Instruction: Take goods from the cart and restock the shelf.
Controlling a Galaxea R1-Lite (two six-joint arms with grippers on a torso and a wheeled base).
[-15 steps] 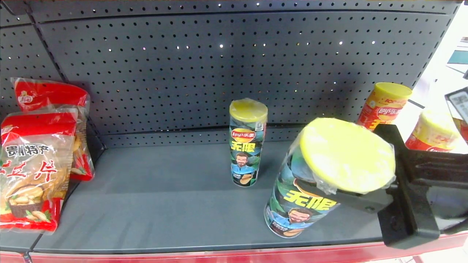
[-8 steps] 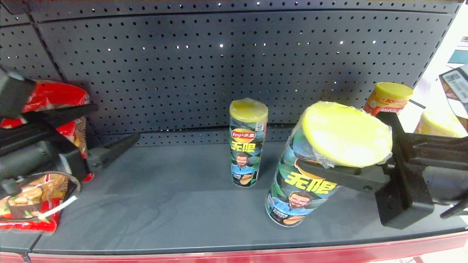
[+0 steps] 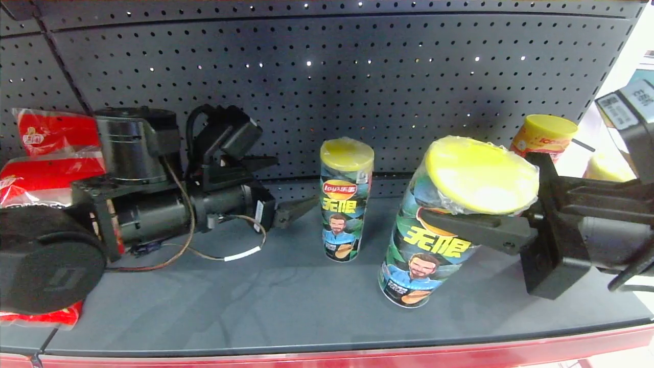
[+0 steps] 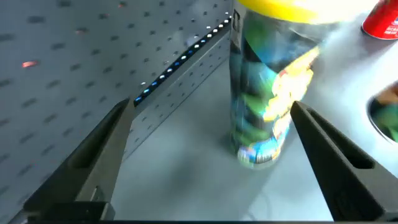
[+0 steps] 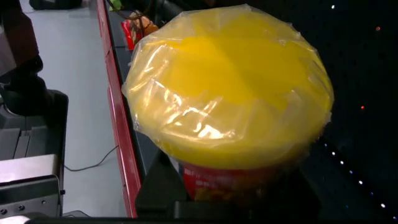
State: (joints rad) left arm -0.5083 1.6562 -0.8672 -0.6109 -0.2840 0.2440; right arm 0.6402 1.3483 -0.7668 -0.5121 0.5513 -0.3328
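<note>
A green chip can with a yellow lid (image 3: 347, 199) stands upright at the middle of the dark shelf (image 3: 230, 301), near the back wall. My left gripper (image 3: 296, 181) lies just to its left, pointing at it, fingers open. In the left wrist view the can (image 4: 267, 93) stands slightly ahead of the open left gripper (image 4: 211, 109). My right gripper (image 3: 460, 214) is shut on a second green can (image 3: 434, 245) just under its yellow lid (image 5: 230, 81). This can leans slightly, right of the standing one, its base low over the shelf.
Red snack bags (image 3: 46, 148) stand at the shelf's left end, partly behind my left arm. Two orange-red cans with yellow lids (image 3: 541, 135) (image 3: 608, 166) stand at the far right. A pegboard wall (image 3: 327, 92) closes the back and a red lip (image 3: 327, 358) edges the front.
My left arm has come in from the left and stretched right along the shelf toward the standing can. The right gripper has carried its can a little farther in, more upright.
</note>
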